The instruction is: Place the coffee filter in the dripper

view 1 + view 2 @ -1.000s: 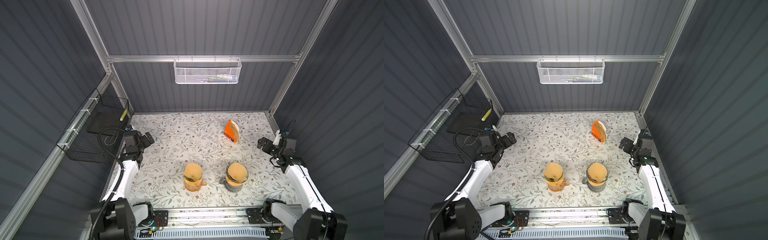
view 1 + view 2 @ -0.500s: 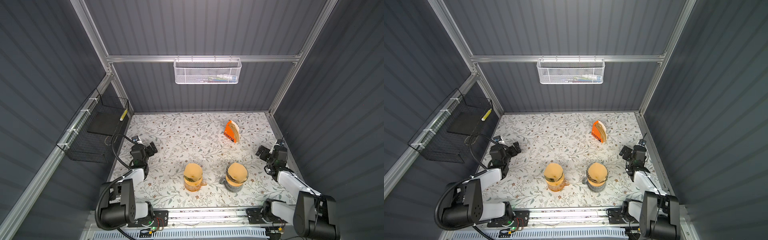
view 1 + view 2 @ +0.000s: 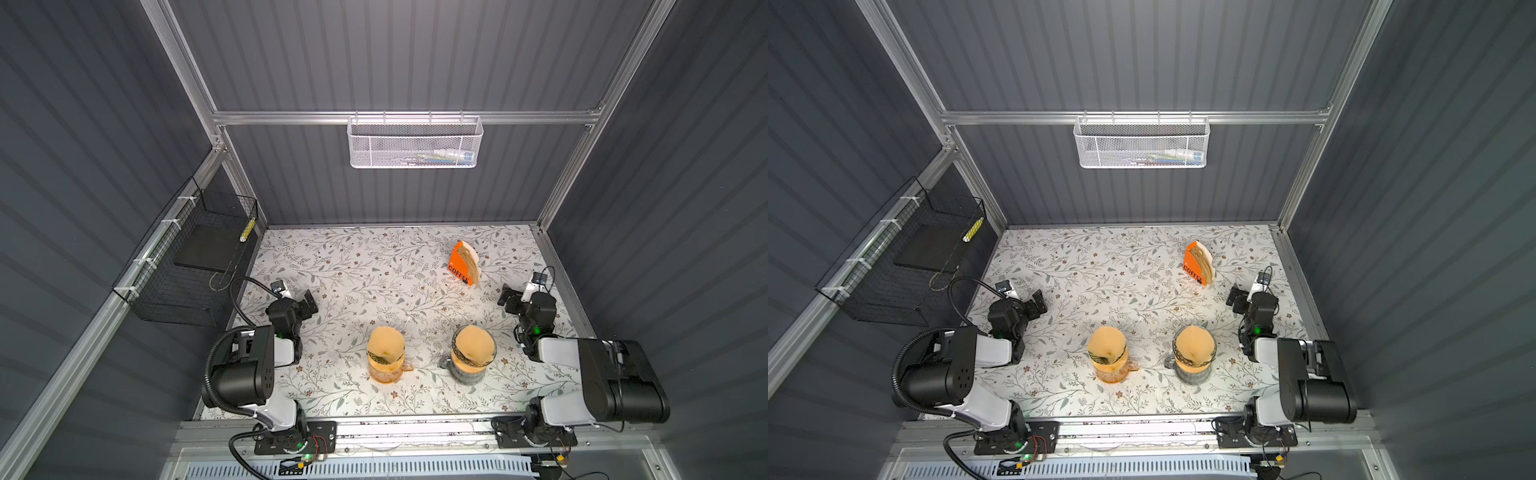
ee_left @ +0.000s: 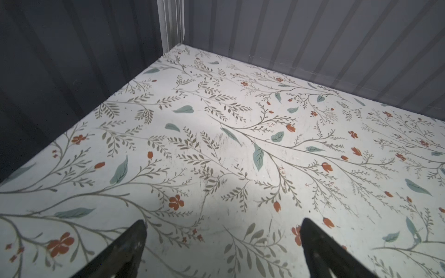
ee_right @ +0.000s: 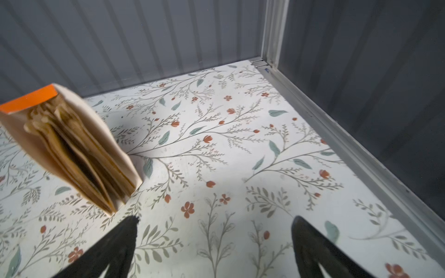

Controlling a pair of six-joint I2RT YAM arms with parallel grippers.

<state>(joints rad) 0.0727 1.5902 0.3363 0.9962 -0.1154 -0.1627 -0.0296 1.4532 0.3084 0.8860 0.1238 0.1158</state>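
A tan coffee filter lines the orange dripper, nearer the left gripper; another filter lines the grey dripper, nearer the right gripper. Both grippers gape, empty. Just beside the right one, an orange COFFEE holder contains folded filters.

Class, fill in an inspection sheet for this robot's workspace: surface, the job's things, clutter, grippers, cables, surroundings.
Surface: floral-patterned tabletop, no spills seen.
Job's things: orange glass dripper holds a brown paper filter; grey glass dripper holds another; orange cardboard filter holder marked COFFEE stands upright, filters inside.
Clutter: nothing seen.
Grippers: left gripper and right gripper open, holding nothing.
Cables: black corrugated hose loops beside the left arm, apart from the drippers.
Surroundings: white mesh basket on the back wall; black wire basket on the left wall.
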